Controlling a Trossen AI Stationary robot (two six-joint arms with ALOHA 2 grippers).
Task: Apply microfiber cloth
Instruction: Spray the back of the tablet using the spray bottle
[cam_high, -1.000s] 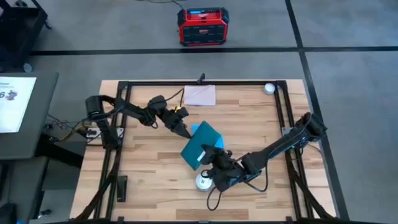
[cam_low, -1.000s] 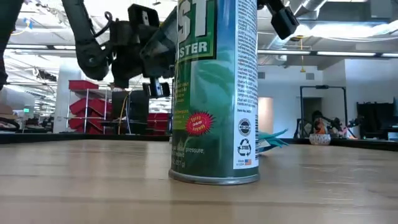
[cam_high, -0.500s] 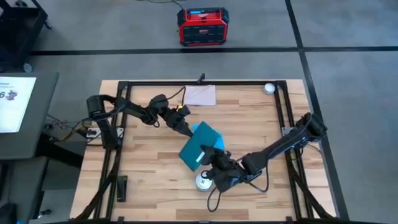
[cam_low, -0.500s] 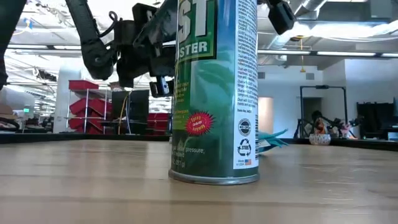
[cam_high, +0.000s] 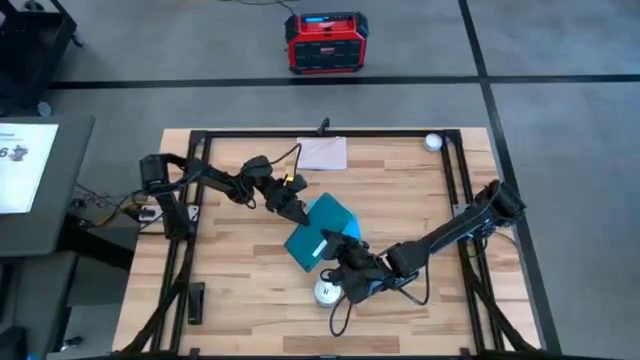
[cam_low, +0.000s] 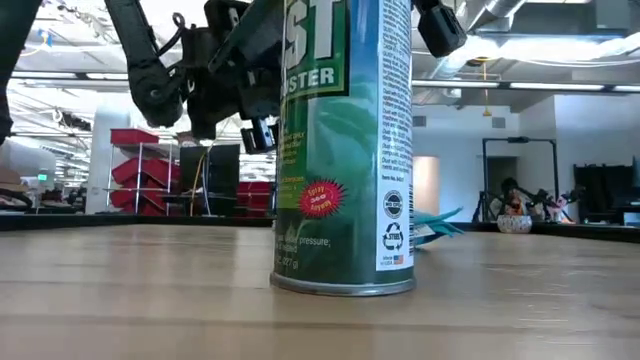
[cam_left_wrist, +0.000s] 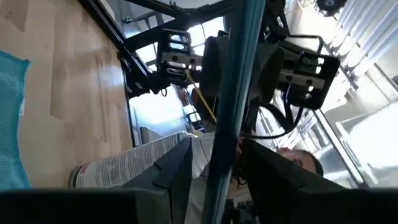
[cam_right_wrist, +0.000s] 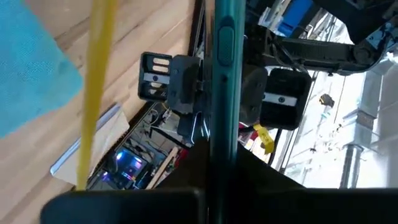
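A thin, stiff tablet with a teal back (cam_high: 316, 238) hangs above the table's middle, held between my two grippers. My left gripper (cam_high: 297, 211) is shut on its far-left side, and my right gripper (cam_high: 335, 252) is shut on its near-right side. The sky-blue microfiber cloth (cam_left_wrist: 11, 118) lies flat on the wood under the tablet. It also shows in the right wrist view (cam_right_wrist: 31, 74) and, low behind the can, in the low view (cam_low: 436, 224). In the high view the tablet hides most of it. My left gripper pinches the tablet's thin edge (cam_left_wrist: 225, 130) between its two fingers (cam_left_wrist: 179, 169), coming level from the table's far left. The tablet is lifted clear of the table. My right gripper pinches the opposite edge (cam_right_wrist: 221, 106), near a side button, between its two fingers, coming from the near right. The tablet hangs above the cloth.
A green spray can (cam_low: 345, 150) stands upright near the front edge, right beside my right gripper (cam_high: 325, 292). A pale sheet (cam_high: 322, 153) lies at the far edge and a white ball (cam_high: 432, 142) at the far right corner. A black frame (cam_high: 450, 180) rims the table.
Both grippers have raised the tablet a little and carried it slightly toward the table's left edge. The cloth has stayed on the table.
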